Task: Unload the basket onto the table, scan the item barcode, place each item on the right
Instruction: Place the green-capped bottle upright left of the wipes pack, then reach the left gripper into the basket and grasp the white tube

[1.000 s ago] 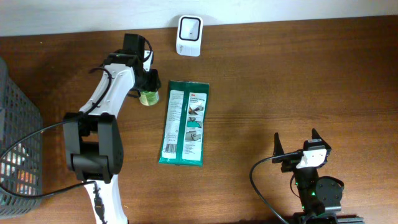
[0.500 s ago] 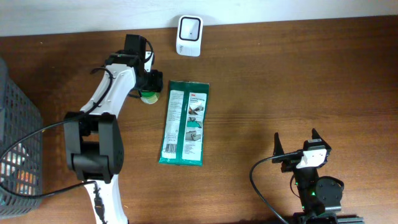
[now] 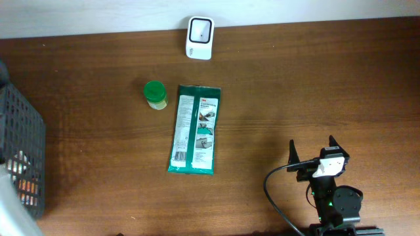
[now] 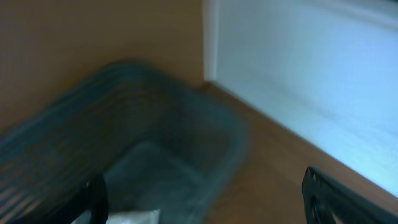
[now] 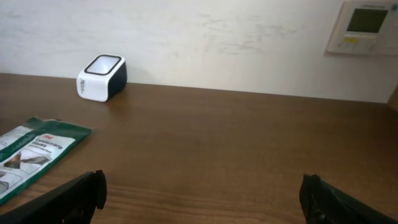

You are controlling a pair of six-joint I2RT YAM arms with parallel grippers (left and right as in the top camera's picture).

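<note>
Left gripper (image 4: pixel 205 193): fingers spread wide, nothing between them. Its wrist view is blurred and looks onto the grey wire basket (image 4: pixel 124 143) beside a white wall. Right gripper (image 5: pixel 202 193): spread wide, empty, low at the near edge on the right.

Surface: dark brown wooden table (image 3: pixel 315 78) set against the wall, with a wall panel (image 5: pixel 364 25) at upper right. The white scanner (image 3: pixel 199 29) sits at the far edge. The green-lidded jar (image 3: pixel 155 94) stands upright just left of the green packet (image 3: pixel 195 128), not touching it.

Change: a second ago the left arm reached across the table with its gripper at the jar. It has since released it and swung out to the basket. The right arm is unchanged.
</note>
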